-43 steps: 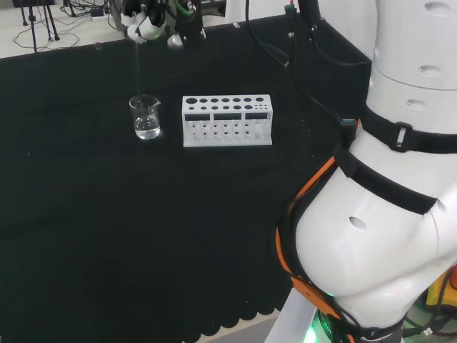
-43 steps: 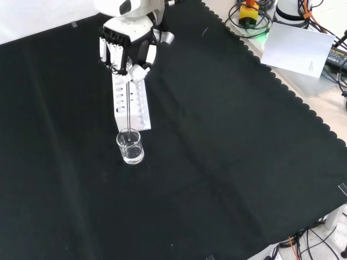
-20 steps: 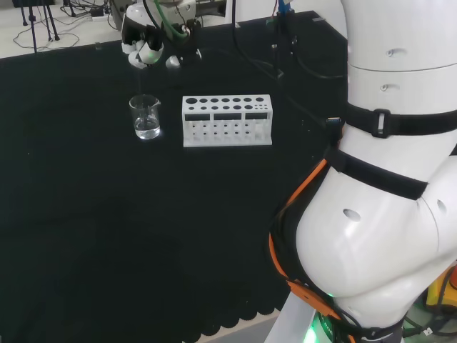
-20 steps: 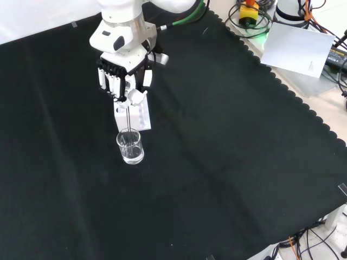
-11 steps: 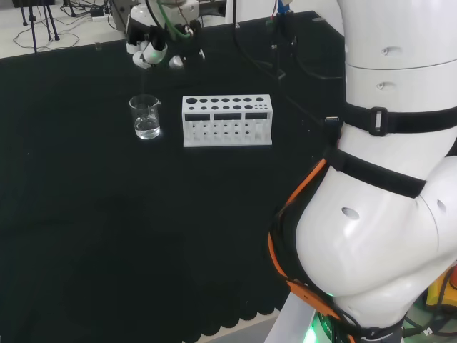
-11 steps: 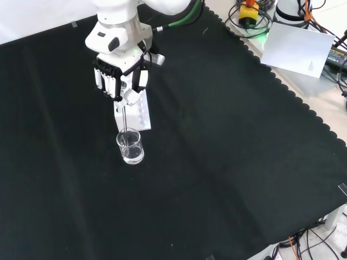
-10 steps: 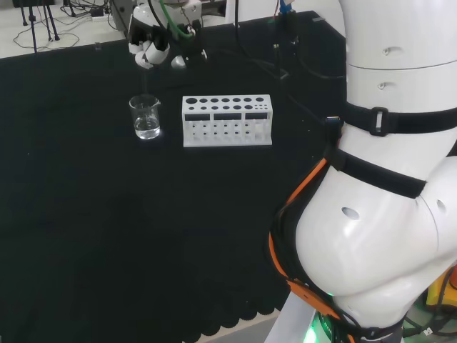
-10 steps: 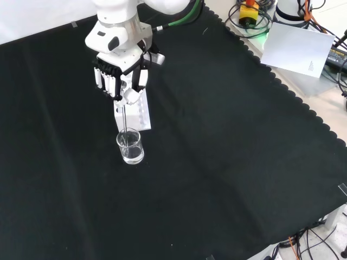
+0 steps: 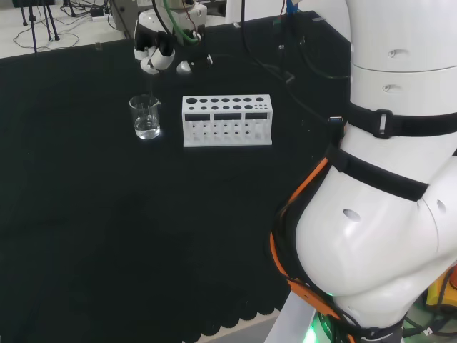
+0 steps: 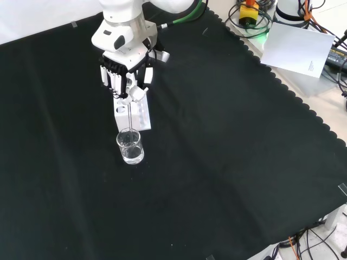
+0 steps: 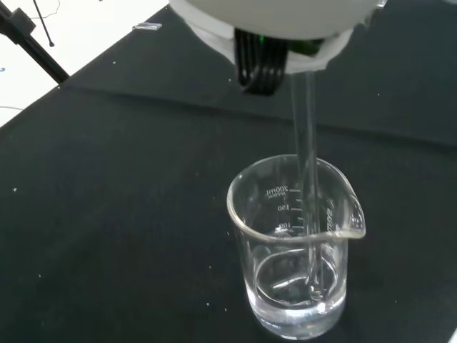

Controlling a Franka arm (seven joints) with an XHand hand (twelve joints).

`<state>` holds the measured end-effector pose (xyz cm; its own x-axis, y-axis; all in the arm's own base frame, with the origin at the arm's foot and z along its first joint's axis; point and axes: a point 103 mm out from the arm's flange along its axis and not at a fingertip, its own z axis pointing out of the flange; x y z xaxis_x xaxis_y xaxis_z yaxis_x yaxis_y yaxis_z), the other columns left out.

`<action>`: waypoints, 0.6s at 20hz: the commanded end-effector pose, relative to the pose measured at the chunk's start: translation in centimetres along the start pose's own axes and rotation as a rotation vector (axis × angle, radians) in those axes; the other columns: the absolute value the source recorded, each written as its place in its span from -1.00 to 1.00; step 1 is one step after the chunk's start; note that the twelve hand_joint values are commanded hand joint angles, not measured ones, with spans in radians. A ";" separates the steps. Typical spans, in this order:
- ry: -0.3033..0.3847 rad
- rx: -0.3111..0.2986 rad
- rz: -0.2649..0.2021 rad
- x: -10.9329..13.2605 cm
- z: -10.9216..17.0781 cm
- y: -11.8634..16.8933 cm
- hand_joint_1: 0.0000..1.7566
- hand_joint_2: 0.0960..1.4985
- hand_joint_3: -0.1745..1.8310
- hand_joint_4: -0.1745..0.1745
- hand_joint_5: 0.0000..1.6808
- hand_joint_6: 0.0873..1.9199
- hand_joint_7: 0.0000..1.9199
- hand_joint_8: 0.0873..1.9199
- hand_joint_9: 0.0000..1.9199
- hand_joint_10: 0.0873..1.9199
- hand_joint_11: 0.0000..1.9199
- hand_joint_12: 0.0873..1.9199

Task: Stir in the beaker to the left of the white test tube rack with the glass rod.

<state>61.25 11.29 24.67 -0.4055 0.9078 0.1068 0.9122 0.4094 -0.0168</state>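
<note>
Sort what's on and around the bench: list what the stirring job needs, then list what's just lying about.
Needed for the job:
- beaker, a little clear liquid in it
- glass rod, its tip inside the beaker
- robot hand, holding the rod
- white test tube rack, a landmark

Lying about:
- white sheet of paper
- cables

A black cloth (image 10: pixel 227 162) with a scalloped edge covers the bench (image 10: pixel 325 108), whose pale top shows past the cloth's right border in the front view. There a white sheet of paper (image 10: pixel 295 49) lies near a tangle of cables (image 10: pixel 255 21) around a yellow and red button (image 10: pixel 248 10). In the head view, black tripod legs (image 9: pixel 39 25) stand on the light floor beyond the cloth.
</note>
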 end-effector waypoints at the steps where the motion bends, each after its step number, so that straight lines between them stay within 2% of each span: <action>1: 0.013 -0.008 -0.034 2.8 0.2 0.8 0.50 -0.16 -0.21 -1.00 0.45 -0.59 0.37 -0.16 0.84 -0.42 0.32 -0.30; 7: 0.022 -0.010 -0.047 3.1 0.1 2.8 0.50 -0.16 -0.21 -1.00 0.45 -0.59 0.37 -0.16 0.84 -0.42 0.32 -0.30; 8: 0.010 -0.007 -0.044 3.4 0.2 3.2 0.50 -0.16 -0.21 -1.00 0.45 -0.59 0.37 -0.16 0.84 -0.42 0.32 -0.30; 12: 0.031 -0.023 -0.022 3.0 -0.1 3.5 0.50 -0.16 -0.21 -1.00 0.45 -0.59 0.37 -0.16 0.84 -0.42 0.32 -0.30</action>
<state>61.61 14.08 24.29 -0.4296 0.8950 0.1205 0.9006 0.4344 -0.0158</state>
